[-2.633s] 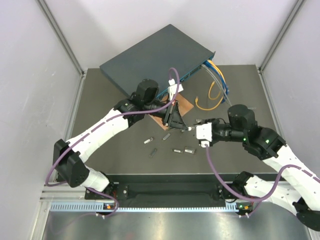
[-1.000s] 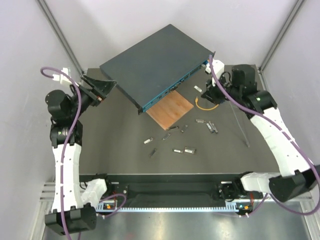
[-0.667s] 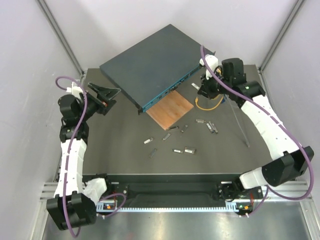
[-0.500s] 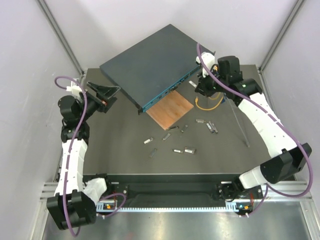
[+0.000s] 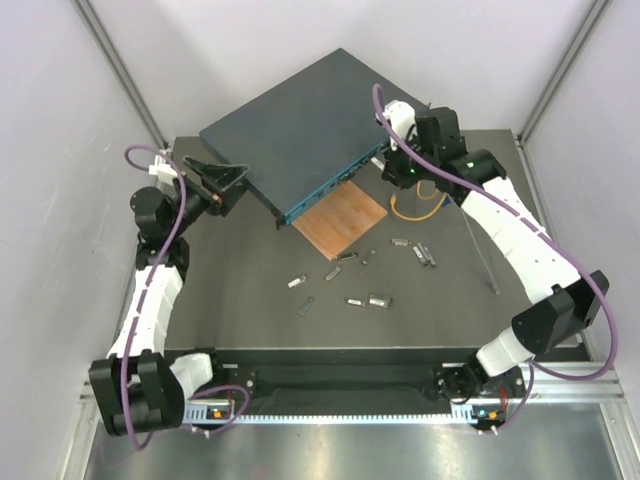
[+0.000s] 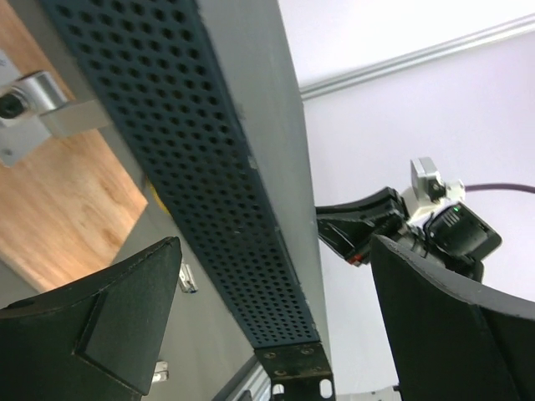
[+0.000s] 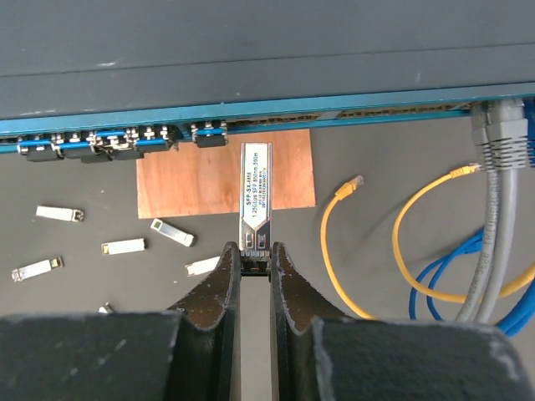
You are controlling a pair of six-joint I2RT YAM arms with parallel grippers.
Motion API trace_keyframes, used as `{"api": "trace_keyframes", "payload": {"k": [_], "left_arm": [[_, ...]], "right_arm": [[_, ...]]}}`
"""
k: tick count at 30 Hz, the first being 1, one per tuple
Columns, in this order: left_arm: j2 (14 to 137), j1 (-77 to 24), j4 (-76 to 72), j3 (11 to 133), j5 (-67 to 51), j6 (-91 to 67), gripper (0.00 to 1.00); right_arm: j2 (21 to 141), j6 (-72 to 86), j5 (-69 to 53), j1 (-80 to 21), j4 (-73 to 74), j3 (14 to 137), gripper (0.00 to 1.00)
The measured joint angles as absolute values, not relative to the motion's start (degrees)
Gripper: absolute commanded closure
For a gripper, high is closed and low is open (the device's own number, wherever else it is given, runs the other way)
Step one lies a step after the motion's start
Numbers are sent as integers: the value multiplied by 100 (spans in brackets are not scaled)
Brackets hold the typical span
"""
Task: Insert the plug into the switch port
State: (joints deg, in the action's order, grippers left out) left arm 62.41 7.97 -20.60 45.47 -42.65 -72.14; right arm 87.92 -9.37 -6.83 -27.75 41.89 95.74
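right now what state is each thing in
switch: lying flat, some sockets filled
plug: gripped, aimed at the switch, not yet in
right gripper: shut on the plug
left gripper: open, straddling the switch's end
wooden board: flat in front of the switch
grey cable: plugged into the switch
yellow cable: loose, visible ends unplugged
spare plugs: scattered on the table

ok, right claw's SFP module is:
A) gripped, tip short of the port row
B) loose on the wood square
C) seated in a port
A: the right claw pinches the SFP module, whose tip sits just below the teal face of the switch, not in a socket.
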Motion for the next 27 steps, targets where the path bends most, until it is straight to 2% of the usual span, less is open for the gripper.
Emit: {"api": "trace_keyframes", "payload": {"k": [5, 8, 9, 12, 13, 20, 27], "left_arm": [[6283, 670, -2292, 4525, -4263, -7277, 7], [6357, 635, -2331, 4515, -4259, -7297, 20], [6377, 613, -2322, 4512, -4241, -7275, 30], [6447, 600, -2233, 4497, -4189, -7207, 43], [6469, 591, -2189, 4495, -4169, -7172, 50], [6486, 567, -2134, 4499, -4152, -7240, 70], [6486, 563, -2134, 4499, -4147, -7227, 83]], "right_arm": [[8794, -891, -556, -2775, 4189, 9581, 100], [8833, -871, -545, -2777, 4204, 9657, 100], [8860, -867, -545, -2777, 4195, 9701, 100], [8892, -834, -558, -2781, 4202, 9806, 100], [8897, -829, -565, -2783, 4202, 9837, 100], [8945, -788, -593, -2792, 4254, 9874, 100], [9059, -784, -635, -2814, 4257, 9874, 100]]}}
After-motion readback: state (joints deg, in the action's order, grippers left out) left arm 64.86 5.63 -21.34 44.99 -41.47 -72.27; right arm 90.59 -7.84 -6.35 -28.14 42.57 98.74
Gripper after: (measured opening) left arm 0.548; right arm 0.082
